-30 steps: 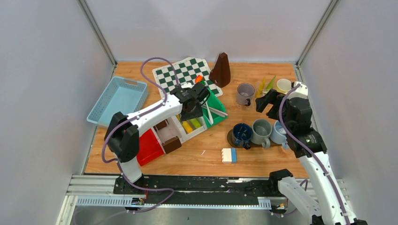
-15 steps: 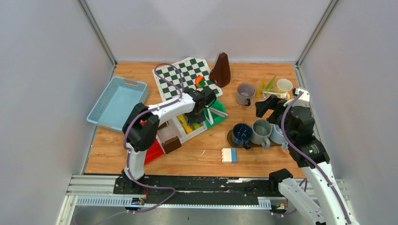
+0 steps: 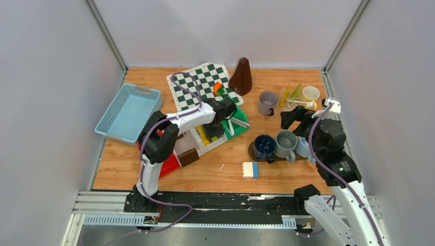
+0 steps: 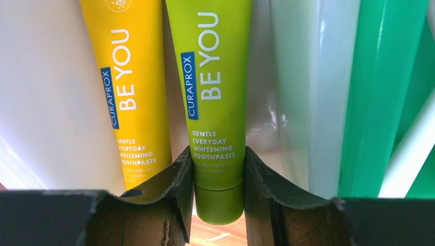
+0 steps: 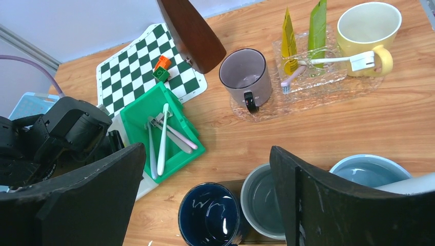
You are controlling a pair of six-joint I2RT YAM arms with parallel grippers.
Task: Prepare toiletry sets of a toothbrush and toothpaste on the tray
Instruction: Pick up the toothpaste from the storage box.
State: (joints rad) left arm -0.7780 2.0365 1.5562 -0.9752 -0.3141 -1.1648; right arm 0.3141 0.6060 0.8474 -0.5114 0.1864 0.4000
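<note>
The left claw (image 4: pixel 218 177) was set down into the white compartment (image 4: pixel 41 102) of the sorting bin. Its two fingers were pressed against opposite sides of the green tube (image 4: pixel 213 77) low down, at the shoulder just above the cap; how firmly it was held could not be told. The yellow tube (image 4: pixel 128 77) lay just beside the green one, and the left finger was wedged into the narrow gap between them. If the lift were made at an angle, the yellow tube could be dragged up or knocked out of the compartment. Because the tube was gripped at one end only, its long soft body could be expected to swing or pivot once clear of the bin. It might also catch on the compartment wall, so that the light bin was tugged along the table. A squeeze on the soft part rather than the cap could let the tube slide out on the way across. The right claw (image 5: pixel 205 169) was held with its fingers wide apart and nothing between them. It hung above the dark blue mug (image 5: pixel 210 215), the grey-green mug (image 5: pixel 264 200) and the light blue mug (image 5: pixel 369 174), all three off the tray. The clear tray (image 5: pixel 328 92) was already crowded by the grey mug (image 5: pixel 245 77) and the pale yellow mug (image 5: pixel 367 28). A delivery there could therefore upset a mug, or bring the two arms into contact near it.
</note>
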